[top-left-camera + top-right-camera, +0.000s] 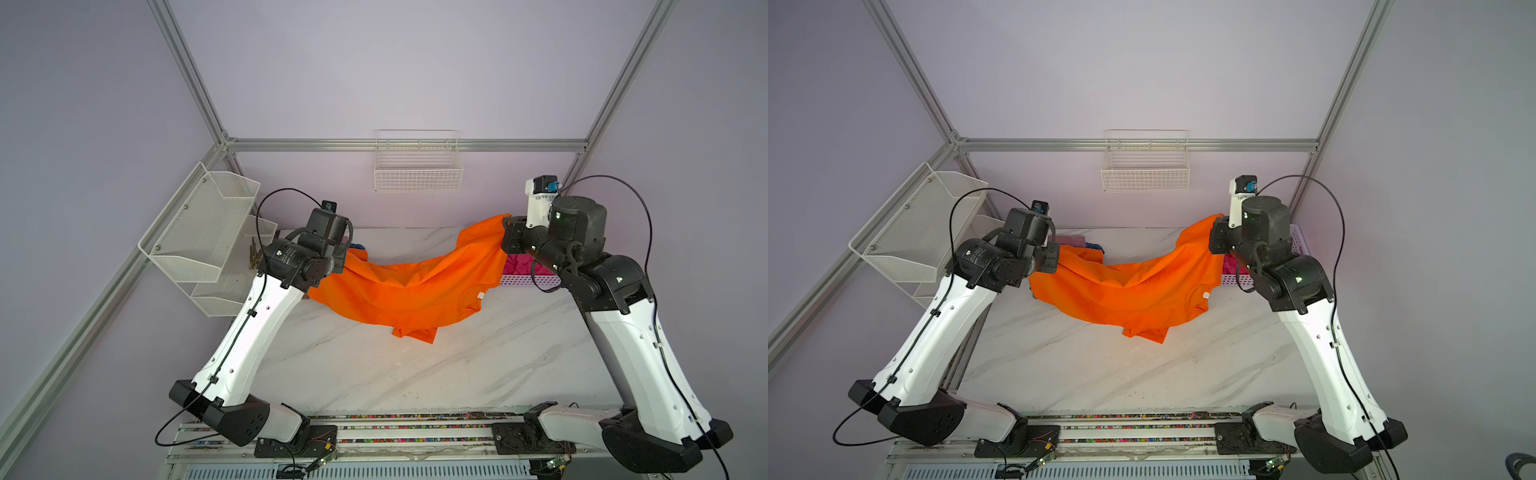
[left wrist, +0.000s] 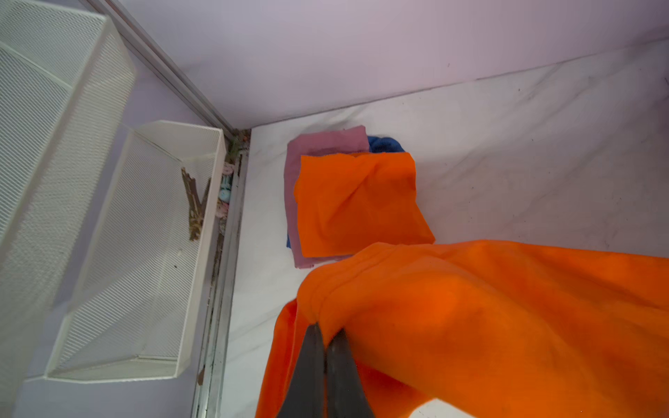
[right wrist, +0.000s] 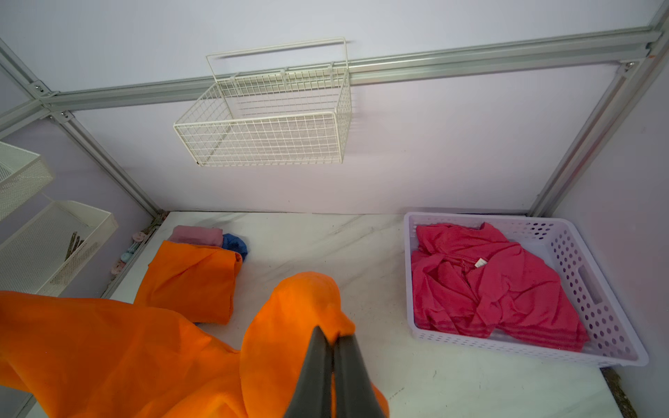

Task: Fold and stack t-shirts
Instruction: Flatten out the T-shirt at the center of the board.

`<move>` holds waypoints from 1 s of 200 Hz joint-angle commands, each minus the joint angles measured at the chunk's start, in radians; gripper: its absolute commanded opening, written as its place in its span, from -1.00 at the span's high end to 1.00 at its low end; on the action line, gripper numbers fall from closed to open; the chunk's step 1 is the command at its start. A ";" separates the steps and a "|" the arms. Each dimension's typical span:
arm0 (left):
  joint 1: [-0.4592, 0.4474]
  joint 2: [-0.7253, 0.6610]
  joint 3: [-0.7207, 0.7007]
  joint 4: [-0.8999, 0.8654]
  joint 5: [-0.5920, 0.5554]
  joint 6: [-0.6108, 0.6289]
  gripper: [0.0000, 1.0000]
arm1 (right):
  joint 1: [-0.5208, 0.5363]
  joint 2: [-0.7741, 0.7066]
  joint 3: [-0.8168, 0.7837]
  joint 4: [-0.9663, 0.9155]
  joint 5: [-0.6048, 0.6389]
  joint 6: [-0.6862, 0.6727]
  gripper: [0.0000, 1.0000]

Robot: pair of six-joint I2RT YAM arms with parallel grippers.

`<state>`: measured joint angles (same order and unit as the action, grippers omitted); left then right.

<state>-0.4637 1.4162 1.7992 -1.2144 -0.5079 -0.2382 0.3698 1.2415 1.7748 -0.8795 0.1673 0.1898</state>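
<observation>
Both arms' grippers, left gripper (image 2: 327,334) and right gripper (image 3: 335,338), clamped on sagging, creased orange t-shirt (image 1: 399,291).

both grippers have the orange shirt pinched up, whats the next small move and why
Probably draw the left gripper and right gripper slightly further apart. Both are shut on the held orange t-shirt, which sags in a deep curve between them, its lower part bunched on the table. Taking out that slack should let it lie flat for folding.

Robot lab test cell, aluminium frame (image 1: 407,145), plain lilac walls, marble-look tabletop (image 1: 415,374), arms bolted to rail (image 1: 415,432)
</observation>
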 commanded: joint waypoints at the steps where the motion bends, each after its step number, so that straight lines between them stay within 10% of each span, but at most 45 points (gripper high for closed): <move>1: -0.002 -0.110 -0.030 -0.029 0.082 -0.128 1.00 | -0.005 -0.083 -0.010 -0.043 0.014 0.052 1.00; 43: -0.001 -0.093 -0.059 -0.071 0.141 -0.168 0.97 | -0.004 -0.099 -0.012 -0.079 -0.005 0.110 1.00; 98: 0.055 0.260 0.017 0.020 0.126 -0.187 1.00 | -0.012 0.094 -0.027 0.073 -0.011 0.058 1.00; 167: 0.146 0.683 0.774 0.006 0.155 -0.174 1.00 | -0.067 0.475 0.549 0.057 -0.107 0.051 1.00; 200: 0.145 0.548 0.692 0.164 0.231 -0.149 1.00 | -0.076 0.471 0.642 0.043 -0.158 0.059 1.00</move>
<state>-0.3119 2.1185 2.5206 -1.1618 -0.3386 -0.4084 0.3031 1.7679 2.3470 -0.8352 0.0631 0.2523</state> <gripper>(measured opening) 0.050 0.067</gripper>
